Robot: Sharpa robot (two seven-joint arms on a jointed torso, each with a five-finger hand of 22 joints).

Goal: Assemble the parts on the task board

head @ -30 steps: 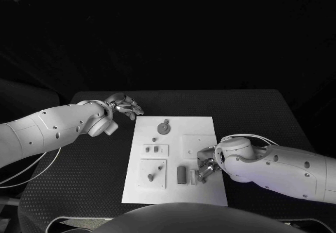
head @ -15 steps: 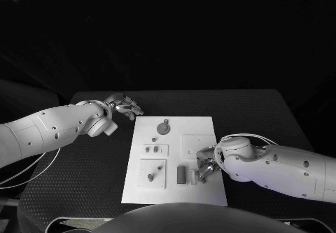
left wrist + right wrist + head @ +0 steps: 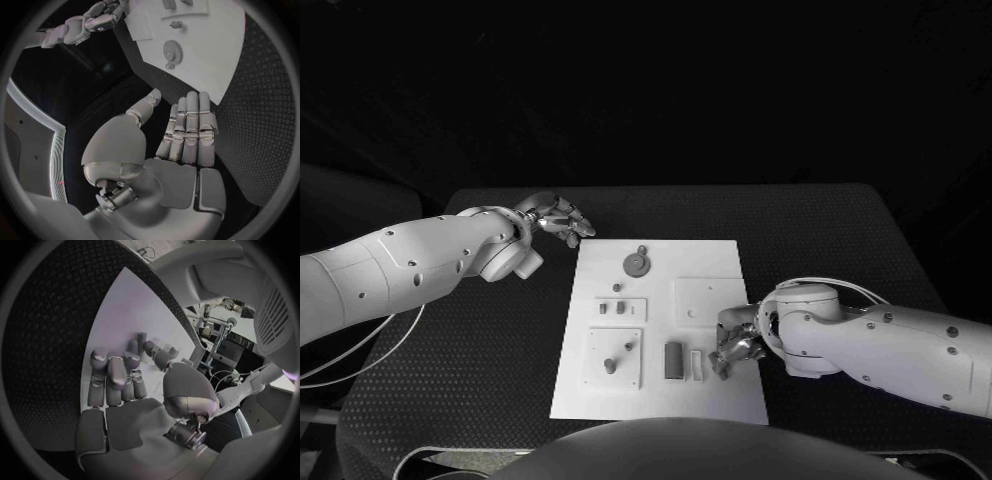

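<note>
1. Fingers of the right hand (image 3: 734,347) curled down over the near right part of the task board (image 3: 711,260), just beside the upright grey parts (image 3: 675,360); cannot tell whether anything is pinched between them, since the tips are hidden under the hand.
2. Fingers of the left hand (image 3: 555,217) straight and close together, grasping nothing, hovering over the black table (image 3: 473,330) just off the board's far left corner.
3. Lying flat on the board's far half: a round toothed part (image 3: 636,264), apart from both hands. Standing in small plates on the board's left side: short pegs (image 3: 612,309) and a lever-like piece (image 3: 619,356).
4. Likely handling: small, rigid, light pieces, probably plastic or metal; smooth faces, so prone to slipping or tipping under a sideways nudge.
5. Best hold, by judgement: fingertip pinch across opposite flat sides of an upright part, low enough to keep it from pivoting; for the round part, a pinch at the rim after lifting one edge.
6. Board itself light and flat; may slide on the table if pressed sideways, so push straight down when seating a part.
</note>
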